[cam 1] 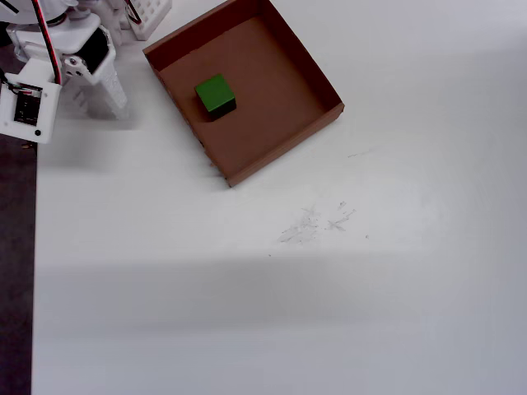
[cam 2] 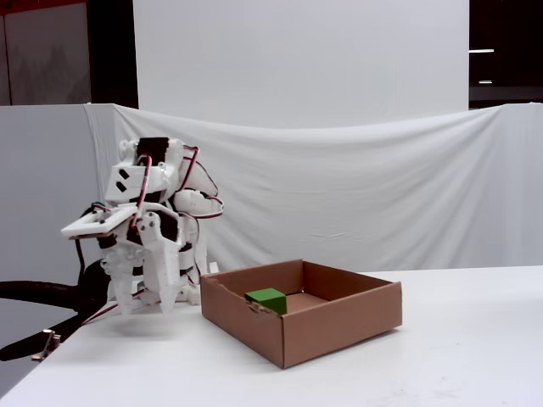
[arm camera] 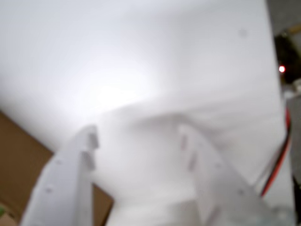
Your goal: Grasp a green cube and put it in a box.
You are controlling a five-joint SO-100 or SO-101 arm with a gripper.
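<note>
Overhead view gives me the clearest layout: the small matte green cube (cam 1: 215, 94) sits on the floor of the shallow square brown cardboard box (cam 1: 280, 136), toward the box's eight o'clock side and close to the wall there, though I cannot say whether it touches that wall. My white two-finger gripper (cam 1: 103, 97) hangs over the bare white table (cam 1: 288, 296) outside the box, at about nine o'clock from the cube, with the box's wall between them. It holds nothing.

In the fixed view the white arm (cam 2: 153, 220) is folded down at nine o'clock of the box (cam 2: 339, 326), its gripper (cam 2: 146, 301) pointing at the tabletop just beside the box's left corner. The cube (cam 2: 268, 299) shows above the box rim, resting inside, at three o'clock from the fingertips.

The wrist view is blurred. I see the two white fingers (arm camera: 70, 183) rising from the bottom edge with a clear gap between them, so the jaws stand moderately apart, empty. A strip of the brown box (arm camera: 21, 160) shows at eight o'clock, and a red wire (arm camera: 277, 160) runs at four o'clock.
</note>
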